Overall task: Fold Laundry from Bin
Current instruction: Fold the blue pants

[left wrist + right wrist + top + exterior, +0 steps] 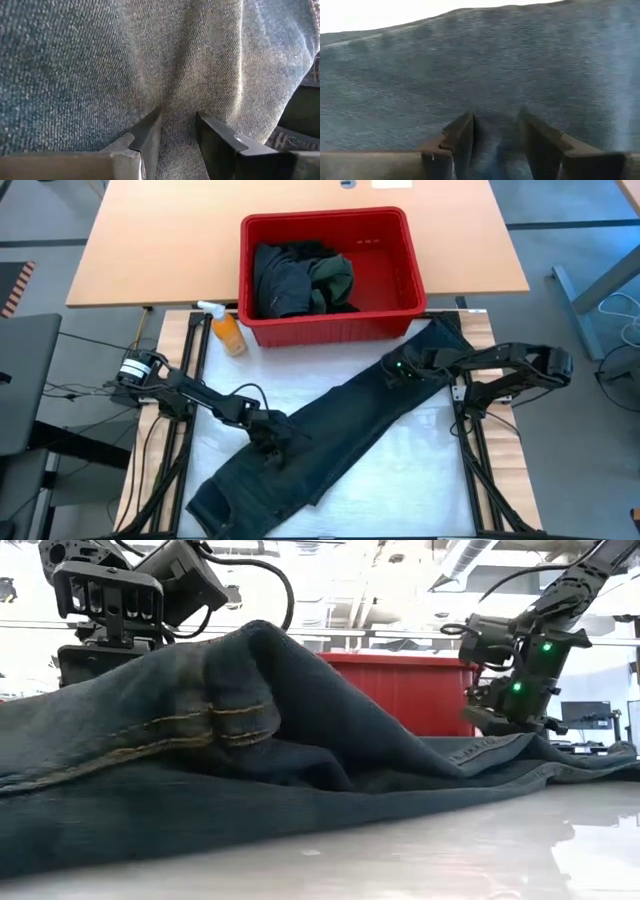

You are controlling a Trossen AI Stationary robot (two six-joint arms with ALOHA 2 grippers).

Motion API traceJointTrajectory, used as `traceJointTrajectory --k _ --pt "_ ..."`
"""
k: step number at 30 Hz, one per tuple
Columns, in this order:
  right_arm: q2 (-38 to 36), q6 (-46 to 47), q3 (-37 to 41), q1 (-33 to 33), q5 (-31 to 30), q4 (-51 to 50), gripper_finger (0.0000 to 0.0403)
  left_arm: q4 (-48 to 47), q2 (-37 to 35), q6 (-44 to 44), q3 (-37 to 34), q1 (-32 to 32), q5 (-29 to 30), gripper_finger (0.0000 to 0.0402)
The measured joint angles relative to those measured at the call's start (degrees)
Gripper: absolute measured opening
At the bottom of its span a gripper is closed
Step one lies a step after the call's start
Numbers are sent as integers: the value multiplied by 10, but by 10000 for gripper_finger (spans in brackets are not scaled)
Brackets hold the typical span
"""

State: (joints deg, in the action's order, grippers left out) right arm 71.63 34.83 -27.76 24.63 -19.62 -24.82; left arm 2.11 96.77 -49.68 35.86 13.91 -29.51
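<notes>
A pair of dark blue jeans (340, 430) lies spread slantwise on the white table top, from the near left to the far right by the bin. My left gripper (272, 442) is down on its wide near-left part and shut on denim (177, 112). My right gripper (392, 372) is down on the narrow far-right part and also shut on denim (497, 116). The red bin (325, 220) stands beyond the jeans. It holds dark laundry (300, 278), charcoal with a green piece. My left gripper pinches a raised ridge of denim (177, 140) between its two fingers, coming slanting down from the left. The cloth humps up below the gripper (250, 640), and the rest of the jeans lies on the table. My right gripper has a low fold of denim (495, 145) between its two fingers, slanting down from the table's right side. The cloth there lies almost flat on the table (500, 745). One layer or several, I cannot tell.
An orange spray bottle (225, 328) lies beside the bin's near left corner. The bin's red wall (400, 680) stands close behind the jeans. Bare white table top (420, 470) shows at the near right. A wooden desk (150, 240) lies beyond.
</notes>
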Motion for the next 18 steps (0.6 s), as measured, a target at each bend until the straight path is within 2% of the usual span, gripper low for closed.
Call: traceJointTrajectory --k 4,8,10,14,18 --pt "-42 -26 -49 7 -43 -87 169 -33 0 -3 -2 5 -52 123" --pt "-85 -84 -104 30 -76 -192 161 -51 -1 14 -2 10 -68 123" --pt "-95 -119 -121 58 -41 -211 159 -55 -1 20 -2 12 -73 123" --pt "-95 -164 -122 158 75 -217 164 -57 -1 25 -2 11 -71 123" --pt "-77 -220 -118 241 103 -205 187 -58 -1 28 -2 10 -69 123"
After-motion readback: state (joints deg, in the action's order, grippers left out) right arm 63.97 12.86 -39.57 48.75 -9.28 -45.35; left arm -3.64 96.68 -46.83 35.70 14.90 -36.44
